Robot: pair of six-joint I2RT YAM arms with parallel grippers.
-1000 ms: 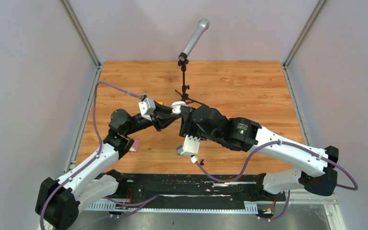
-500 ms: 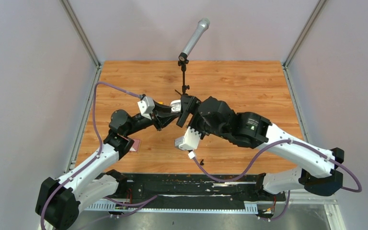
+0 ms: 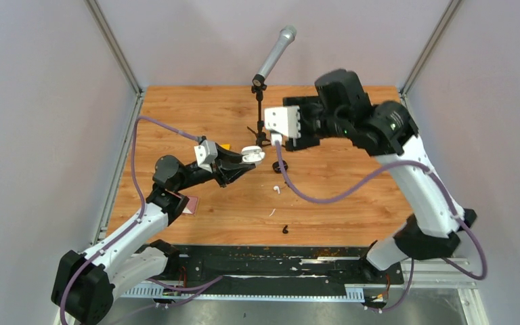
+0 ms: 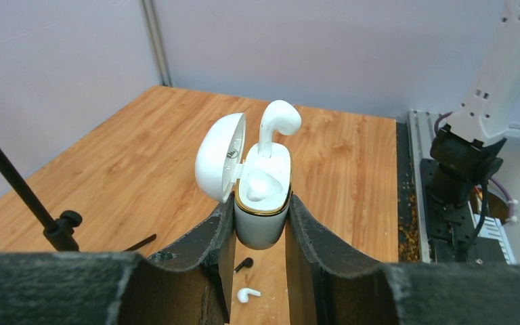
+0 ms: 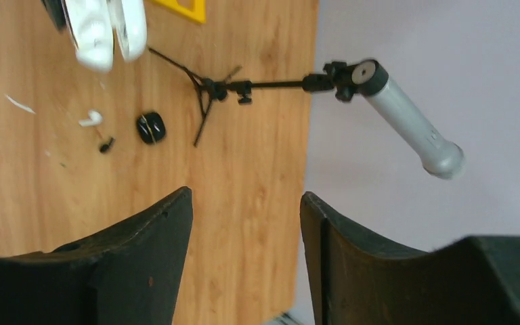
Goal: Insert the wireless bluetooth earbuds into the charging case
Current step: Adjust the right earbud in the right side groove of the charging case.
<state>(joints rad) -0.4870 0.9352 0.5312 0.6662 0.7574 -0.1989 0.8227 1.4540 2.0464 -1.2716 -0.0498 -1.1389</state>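
Observation:
My left gripper (image 4: pixel 261 206) is shut on the open white charging case (image 4: pixel 262 217) and holds it above the table; it also shows in the top view (image 3: pixel 249 156). One white earbud (image 4: pixel 275 123) stands tall out of the case with only its stem in. Another white shape (image 4: pixel 261 186) lies seated inside. A white earbud (image 3: pixel 277 189) and a black earbud (image 3: pixel 285 229) lie on the table; the white one also shows under the case (image 4: pixel 247 294). My right gripper (image 5: pixel 245 198) is open and empty, raised high at the back.
A microphone (image 3: pixel 275 51) on a small black tripod (image 3: pixel 263 128) stands at the back middle. A black case (image 5: pixel 151 127) lies near the tripod. A yellow piece (image 3: pixel 225 145) and a pink card (image 3: pixel 191 204) lie by the left arm.
My right arm has pulled away from the case and risen to the back right. The earbuds on the table have come into view. The left gripper still holds the case.

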